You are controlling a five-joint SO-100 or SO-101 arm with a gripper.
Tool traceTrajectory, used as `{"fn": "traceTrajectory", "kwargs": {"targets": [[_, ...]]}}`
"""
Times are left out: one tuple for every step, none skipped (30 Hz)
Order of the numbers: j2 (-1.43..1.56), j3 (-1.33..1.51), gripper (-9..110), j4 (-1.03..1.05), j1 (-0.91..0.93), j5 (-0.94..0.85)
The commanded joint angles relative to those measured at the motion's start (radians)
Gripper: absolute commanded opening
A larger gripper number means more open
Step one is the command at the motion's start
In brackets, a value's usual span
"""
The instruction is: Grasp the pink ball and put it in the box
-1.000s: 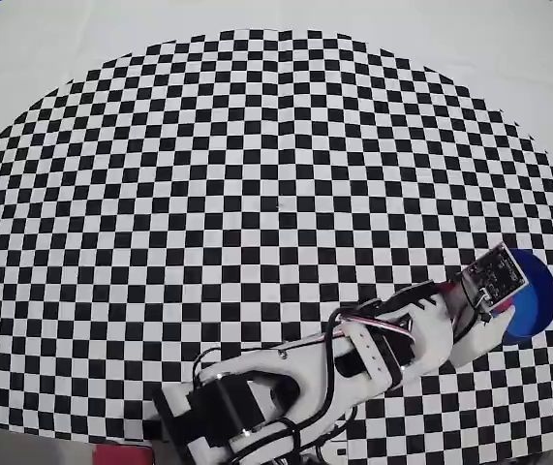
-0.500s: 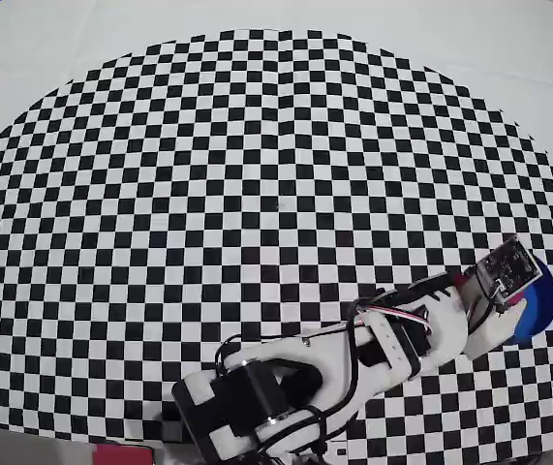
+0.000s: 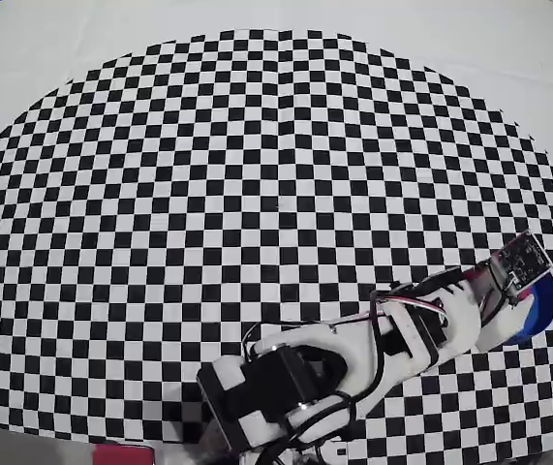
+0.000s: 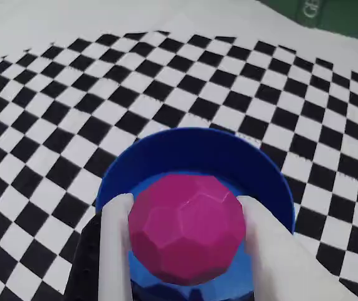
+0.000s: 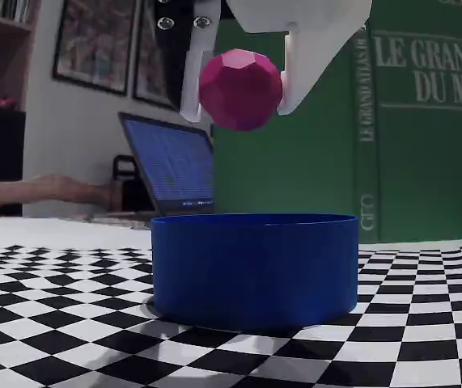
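Note:
The pink ball (image 4: 188, 229) is a faceted magenta sphere pinched between my two white fingers. My gripper (image 4: 185, 204) is shut on it. In the fixed view the ball (image 5: 240, 89) hangs in the gripper (image 5: 240, 109) well above the box (image 5: 255, 267), over its middle and touching nothing else. The box (image 4: 191, 141) is a round blue container standing on the checkered mat, directly beneath the ball in the wrist view. In the overhead view only the right edge of the box (image 3: 539, 308) shows beside my wrist, and the ball is hidden under the arm.
The black-and-white checkered mat (image 3: 257, 194) covers the table. My arm's base (image 3: 276, 397) sits at the near edge of the overhead view. A green book (image 5: 425, 121) and a laptop (image 5: 174, 170) stand behind the box in the fixed view.
My wrist has moved a little to the right in the overhead view and now covers more of the box. The base has turned with it.

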Motion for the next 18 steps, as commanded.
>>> {"fn": "traceTrajectory", "kwargs": {"targets": [[-0.015,-0.06,0,-0.018,0.0,-0.003],[-0.032,-0.072,0,-0.018,0.0,-0.003],[-0.041,-0.081,0,-0.02,0.0,-0.003],[-0.052,-0.091,0,-0.02,0.0,-0.003],[-0.066,-0.101,0,-0.02,0.0,-0.003],[-0.074,-0.107,0,-0.02,0.0,-0.003],[-0.081,-0.115,0,-0.02,0.0,-0.003],[-0.089,-0.123,0,-0.02,0.0,-0.003],[-0.097,-0.129,0,-0.02,0.0,-0.003],[-0.107,-0.135,0,-0.021,0.0,-0.003],[-0.115,-0.141,0,-0.025,0.0,-0.003],[-0.123,-0.146,0,-0.028,0.0,-0.003],[-0.132,-0.15,0,-0.032,0.0,-0.003],[-0.138,-0.155,0,-0.035,0.0,-0.003],[-0.144,-0.158,0,-0.037,0.0,-0.003],[-0.155,-0.166,0,-0.04,0.0,-0.003],[-0.164,-0.172,0,-0.04,0.0,-0.003],[-0.172,-0.178,0,-0.04,0.0,-0.003]]}}
